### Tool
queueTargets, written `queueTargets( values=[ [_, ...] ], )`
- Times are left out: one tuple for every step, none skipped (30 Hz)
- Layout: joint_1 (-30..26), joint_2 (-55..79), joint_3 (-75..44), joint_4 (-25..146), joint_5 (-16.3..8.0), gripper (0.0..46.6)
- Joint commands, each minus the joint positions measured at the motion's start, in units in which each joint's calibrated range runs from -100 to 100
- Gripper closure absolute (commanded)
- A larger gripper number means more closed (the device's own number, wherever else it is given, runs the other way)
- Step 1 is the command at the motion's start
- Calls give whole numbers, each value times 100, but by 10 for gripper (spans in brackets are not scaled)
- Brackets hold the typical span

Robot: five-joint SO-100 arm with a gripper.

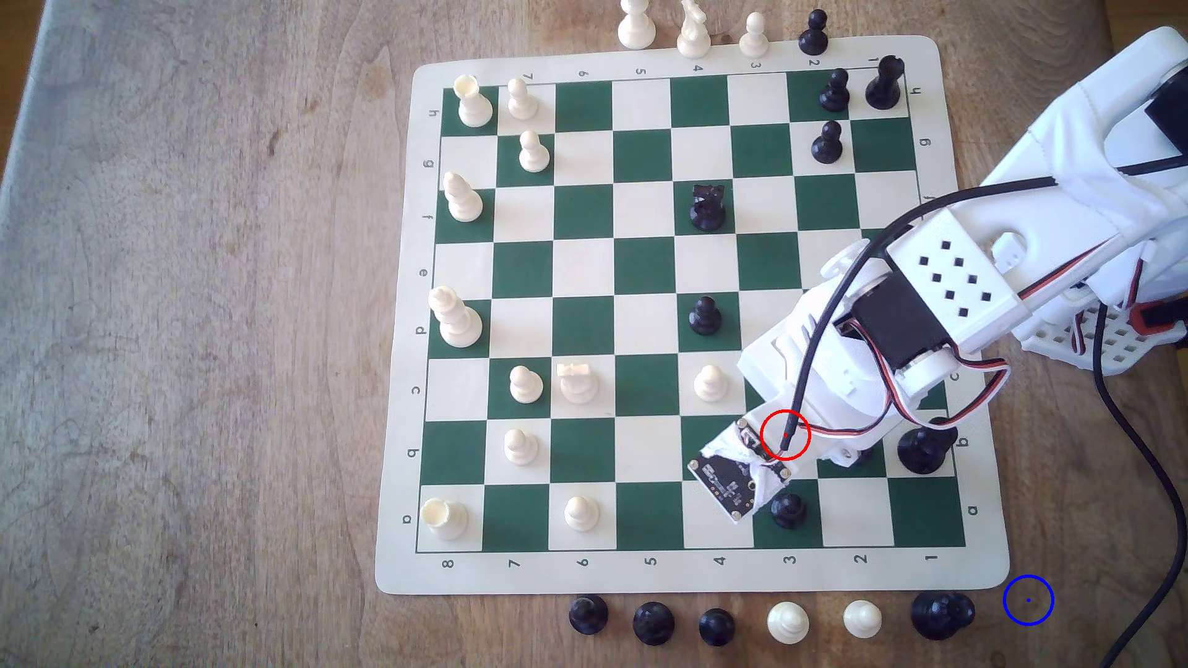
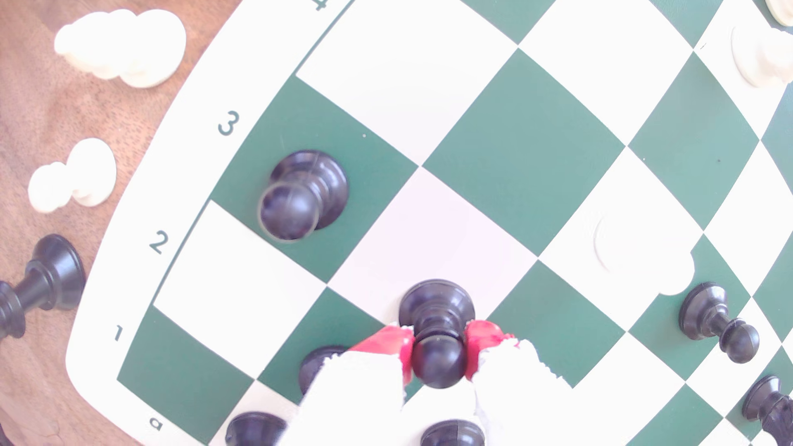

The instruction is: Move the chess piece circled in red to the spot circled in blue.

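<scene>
Black pawn (image 2: pixel 437 330) upright on the board (image 2: pixel 528 154), red-padded claw (image 2: pixel 438 349) closed around its collar

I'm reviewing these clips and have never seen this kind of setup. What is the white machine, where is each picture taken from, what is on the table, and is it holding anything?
The white machine is a small robot arm. One picture looks down on the table from above; the other comes from a camera on the arm's wrist, looking past its gripper, the two-fingered claw with red pads.

On the wooden table lies a green and white chessboard with cream and black pieces, and more pieces stand off the board along its edges. A drawn red circle marks the piece to move; a blue circle on bare wood marks its goal.

The wrist picture shows the pads pressed against the neck of a black pawn, so the claw appears to grip it.
</scene>
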State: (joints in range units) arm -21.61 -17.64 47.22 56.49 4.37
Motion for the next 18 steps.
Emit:
queueTargets(
  values=[
    [-41, -240, -642, 67, -73, 463],
    [-41, -257, -742, 100, -93, 464],
    [-49, -265, -833, 133, -112, 464],
    [-57, -265, -1068, 174, -156, 464],
    [-57, -265, -1195, 231, -171, 464],
    [-64, -265, -1340, 305, -186, 464],
    [-88, -240, -1513, 419, -200, 464],
    [-104, -240, -1658, 542, -210, 464],
    [-190, -248, -1948, 845, -244, 464],
    [-244, -282, -2057, 985, -259, 464],
    [-291, -342, -2129, 1091, -278, 464],
    [-362, -443, -2165, 1173, -293, 464],
    [-456, -639, -2202, 1279, -317, 464],
    [-510, -690, -2301, 1410, -347, 464],
    [-549, -707, -2401, 1525, -376, 464],
    [-604, -749, -2465, 1623, -400, 464],
    [-776, -902, -2483, 1804, -420, 464],
    [-870, -961, -2483, 1894, -440, 464]
  ],
)
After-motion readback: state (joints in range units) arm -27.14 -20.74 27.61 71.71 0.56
